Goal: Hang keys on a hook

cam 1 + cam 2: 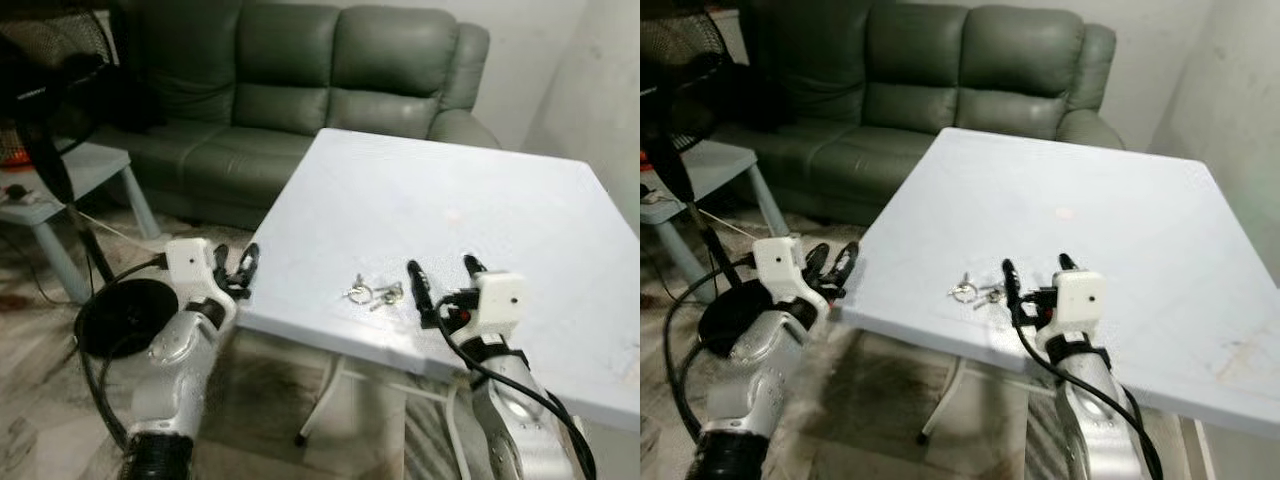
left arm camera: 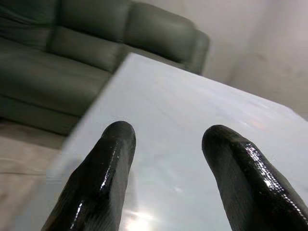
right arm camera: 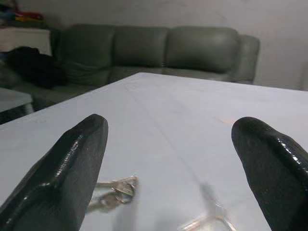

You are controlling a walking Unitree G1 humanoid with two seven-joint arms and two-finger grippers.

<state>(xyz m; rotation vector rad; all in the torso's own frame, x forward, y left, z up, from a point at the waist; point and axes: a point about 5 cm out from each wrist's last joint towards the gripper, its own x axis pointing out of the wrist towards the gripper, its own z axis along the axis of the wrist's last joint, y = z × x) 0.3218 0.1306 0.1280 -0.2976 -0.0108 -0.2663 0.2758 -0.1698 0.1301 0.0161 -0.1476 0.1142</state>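
Keys (image 1: 372,293): they lie flat near the front edge of the white table (image 1: 470,200), a ring with a couple of keys fanned out beside it.
Step in hand: you are lining up the pick; I judge nothing is gripped yet.
Right gripper (image 1: 443,274): fingers spread wide, well above the table, with the keys just beside its left fingertip, outside the gap rather than between the tips.
Wrist check: in the right wrist view the keys (image 3: 114,188) sit close to one finger (image 3: 67,163), off-centre.
How to do it well: shift your right gripper leftward until the ring is centred, then lower and pinch the ring, not a loose key.
Left gripper (image 1: 240,268): fingers apart, at the table's left corner, well apart from the keys.
Hook: cannot tell where it is.
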